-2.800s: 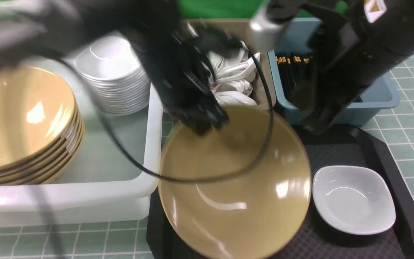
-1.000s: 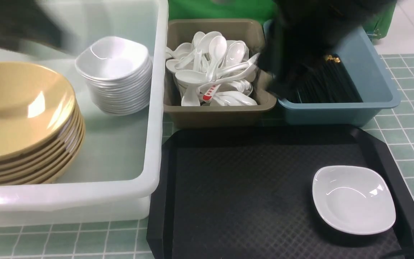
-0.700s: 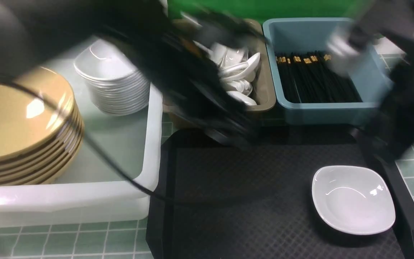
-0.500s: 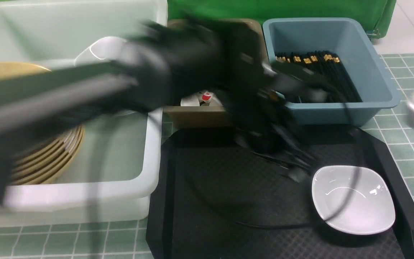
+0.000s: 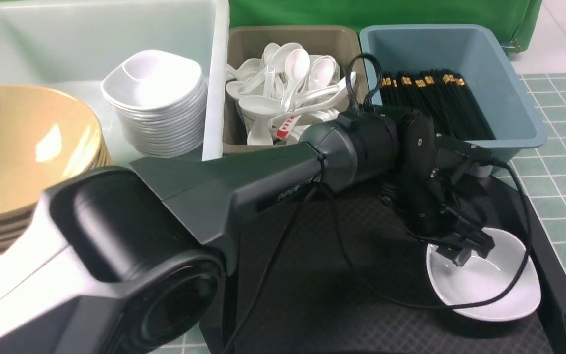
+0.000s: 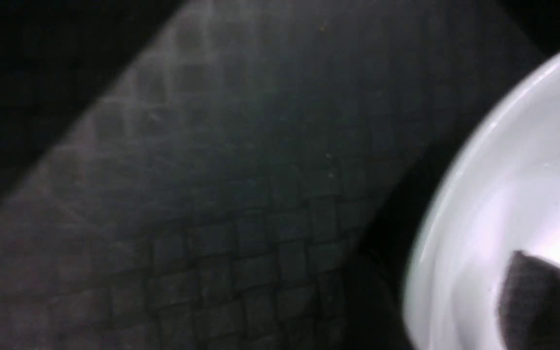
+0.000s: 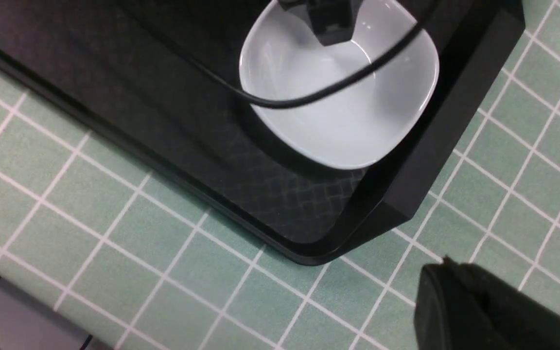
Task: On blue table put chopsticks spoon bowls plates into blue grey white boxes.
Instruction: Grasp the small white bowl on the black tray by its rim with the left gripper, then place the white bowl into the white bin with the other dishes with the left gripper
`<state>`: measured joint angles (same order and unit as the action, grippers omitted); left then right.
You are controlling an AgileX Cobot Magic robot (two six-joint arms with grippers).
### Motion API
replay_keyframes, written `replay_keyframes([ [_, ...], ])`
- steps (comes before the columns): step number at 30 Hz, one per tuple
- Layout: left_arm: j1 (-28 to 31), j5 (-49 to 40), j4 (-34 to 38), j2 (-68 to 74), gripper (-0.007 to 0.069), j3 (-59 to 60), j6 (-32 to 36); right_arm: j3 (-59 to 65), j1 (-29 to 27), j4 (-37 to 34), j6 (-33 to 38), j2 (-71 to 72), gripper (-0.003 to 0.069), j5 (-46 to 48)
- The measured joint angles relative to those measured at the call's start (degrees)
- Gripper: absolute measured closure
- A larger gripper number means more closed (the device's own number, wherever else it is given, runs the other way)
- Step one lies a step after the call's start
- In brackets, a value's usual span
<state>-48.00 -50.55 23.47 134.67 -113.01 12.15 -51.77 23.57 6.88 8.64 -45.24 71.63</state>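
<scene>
The robot's left arm (image 5: 273, 172) reaches over the black tray (image 5: 342, 314), and its left gripper (image 5: 472, 253) is down at the small white plate (image 5: 494, 285). One finger is over the inside of the plate. I can't tell how far open this gripper is, but it doesn't have hold of the rim yet. The plate sits on the tray, near its side wall, with a black cable (image 5: 521, 270) looping over it.

The right gripper (image 7: 447, 267) is shut and holds nothing, above the blue table (image 7: 241, 272).

In the big white box (image 5: 220, 73) are a pile of yellow bowls (image 5: 22, 147) and a stack of white plates (image 5: 153, 83). Spoons (image 5: 295, 69) fill the grey box (image 5: 295, 33), and black chopsticks (image 5: 452, 108) lie in the blue box (image 5: 523, 118).
</scene>
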Motion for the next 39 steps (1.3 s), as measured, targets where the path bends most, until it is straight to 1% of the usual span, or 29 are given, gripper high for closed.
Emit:
replay_keyframes([
  [1,0.00,-0.22,-0.07,0.12,0.0414,-0.23,0.00,0.00,0.00,0.00,0.00,-0.06,0.0622,-0.06],
  [2,0.07,-2.32,-0.92,0.30,0.0515,-1.28,0.00,0.00,0.00,0.00,0.00,-0.50,0.0622,-0.64],
  [4,0.52,-5.74,-1.16,-0.07,0.0571,-3.14,-0.19,-0.70,0.00,-0.16,0.13,-1.73,0.0622,-1.03],
  [7,1.38,-11.13,-4.09,-2.48,0.0614,-5.99,0.11,-3.84,0.00,-1.64,1.24,-4.76,0.0622,-1.08],
  [9,2.59,-14.52,-6.13,-4.59,0.0618,-7.25,0.45,-6.46,0.00,-3.17,2.74,-6.91,0.0622,-1.59],
  [13,7.44,-19.22,-9.72,-13.41,0.0621,-9.10,1.65,-15.23,0.23,-11.39,8.75,-14.28,0.0622,-3.61],
  [15,11.46,-20.20,-11.38,-20.09,0.0621,-9.51,1.64,-21.17,2.48,-14.33,11.44,-19.45,0.0621,-4.59],
  [17,16.13,-20.63,-12.69,-25.17,0.0621,-9.45,1.64,-25.52,5.78,-14.81,12.29,-23.68,0.0621,-4.72],
  [18,17.18,-20.74,-12.81,-25.62,0.0621,-9.45,1.64,-26.92,6.52,-14.88,12.36,-24.49,0.0621,-4.80],
  [21,27.82,-21.00,-13.45,-32.56,0.0621,-6.78,1.64,-33.64,12.91,-14.82,12.62,-30.75,0.0620,-4.98],
  [26,40.79,-21.70,-11.83,-36.19,0.0622,-0.14,1.64,-39.57,18.34,-14.47,12.70,-36.99,0.0617,-7.22],
  [27,43.75,-21.34,-10.53,-36.19,0.0621,1.60,1.64,-40.92,19.09,-14.42,12.71,-38.50,0.0617,-7.83],
  [28,44.68,-21.06,-9.99,-36.05,0.0621,2.21,1.64,-41.14,19.19,-14.37,12.76,-38.76,0.0617,-8.02],
  [29,47.94,-19.45,-7.77,-35.57,0.0621,4.57,1.64,-43.04,19.91,-14.26,12.83,-40.91,0.0616,-8.59],
  [32,51.95,-14.03,-3.44,-33.75,0.0621,7.92,1.64,-44.99,20.25,-14.12,12.83,-43.57,0.0615,-8.88],
  [34,53.29,-10.76,-1.13,-31.93,0.0621,9.32,1.77,-45.54,20.30,-14.00,12.84,-44.90,0.0615,-9.00],
  [35,54.03,-7.60,0.04,-30.27,0.0621,9.79,2.03,-45.69,20.37,-13.94,12.95,-45.66,0.0615,-9.00],
  [36,54.03,-7.60,0.16,-30.27,0.0621,9.79,2.03,-45.69,20.37,-13.94,12.95,-45.66,0.0615,-9.00],
  [39,54.39,-0.90,1.88,-25.78,0.0618,10.09,3.06,-45.69,20.43,-13.51,13.05,-46.20,0.0613,-8.93],
])
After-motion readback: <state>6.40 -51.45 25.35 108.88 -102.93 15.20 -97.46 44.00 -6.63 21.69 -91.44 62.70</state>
